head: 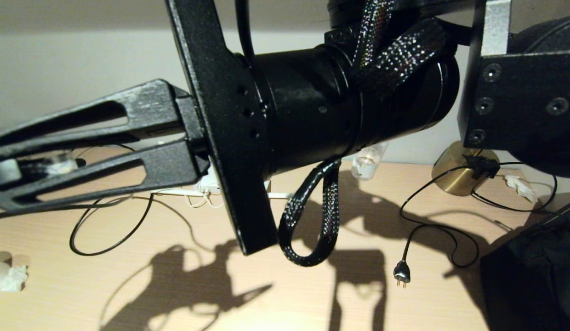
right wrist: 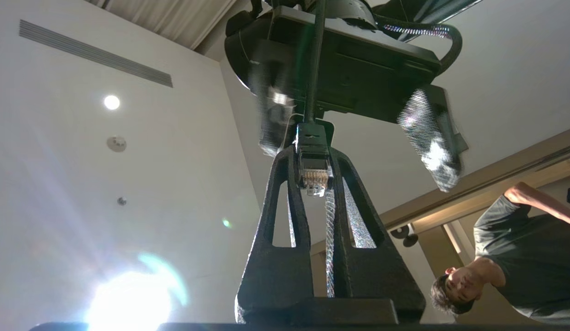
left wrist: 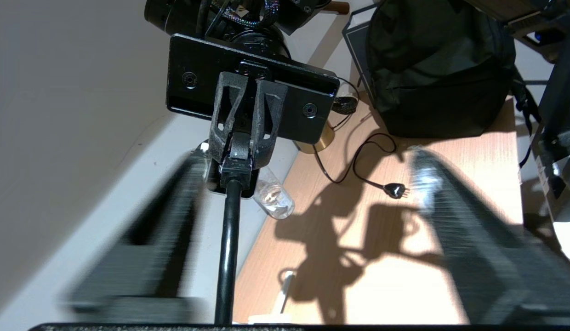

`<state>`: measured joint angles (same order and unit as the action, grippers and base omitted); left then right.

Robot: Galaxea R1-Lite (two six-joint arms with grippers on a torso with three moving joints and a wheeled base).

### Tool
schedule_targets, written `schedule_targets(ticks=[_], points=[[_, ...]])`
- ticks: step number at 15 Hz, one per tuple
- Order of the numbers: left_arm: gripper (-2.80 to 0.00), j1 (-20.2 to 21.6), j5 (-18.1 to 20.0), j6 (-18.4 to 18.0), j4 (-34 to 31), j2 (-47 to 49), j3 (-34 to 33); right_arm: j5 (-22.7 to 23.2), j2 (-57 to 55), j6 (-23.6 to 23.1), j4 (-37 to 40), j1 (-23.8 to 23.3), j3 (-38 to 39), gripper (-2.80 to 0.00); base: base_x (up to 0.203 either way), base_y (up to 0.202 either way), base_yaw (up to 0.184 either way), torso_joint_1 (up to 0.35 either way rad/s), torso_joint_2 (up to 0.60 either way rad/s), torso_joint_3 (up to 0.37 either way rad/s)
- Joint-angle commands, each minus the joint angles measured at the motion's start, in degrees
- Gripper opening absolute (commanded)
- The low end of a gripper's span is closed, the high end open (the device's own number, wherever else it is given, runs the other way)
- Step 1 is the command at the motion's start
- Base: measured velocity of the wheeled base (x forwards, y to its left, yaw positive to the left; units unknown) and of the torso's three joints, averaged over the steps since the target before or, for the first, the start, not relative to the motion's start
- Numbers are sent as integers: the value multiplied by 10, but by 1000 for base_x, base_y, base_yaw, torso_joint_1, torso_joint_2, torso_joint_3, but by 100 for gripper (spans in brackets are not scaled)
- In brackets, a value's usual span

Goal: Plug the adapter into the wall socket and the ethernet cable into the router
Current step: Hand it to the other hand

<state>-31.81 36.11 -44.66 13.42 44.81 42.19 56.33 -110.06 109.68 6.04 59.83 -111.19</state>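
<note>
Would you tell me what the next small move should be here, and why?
Probably close the left claw on the cable just behind its connector. The right claw is shut on that connector, while the left claw's fingers stand open on either side of the cable, gripping nothing, so a handover looks set up.

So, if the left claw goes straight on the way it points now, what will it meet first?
Most likely the clear clip plug of the thin black ethernet cable, pinched in the shut right claw facing it. The cable runs between the fingers of the open left claw. Depth is unclear.
</note>
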Motion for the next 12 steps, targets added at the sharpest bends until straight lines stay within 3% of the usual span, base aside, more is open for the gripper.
schedule_targets(ticks=[1, 12], points=[[-280, 0, 2, -3, 1, 0, 0, 4, 0, 6, 1, 0, 0, -280, 0, 0, 0, 0, 0, 0], [-280, 0, 1, -2, 2, 0, -6, 4, -1, 6, 1, 1, 0, -280, 0, 0, 0, 0, 0, 0]])
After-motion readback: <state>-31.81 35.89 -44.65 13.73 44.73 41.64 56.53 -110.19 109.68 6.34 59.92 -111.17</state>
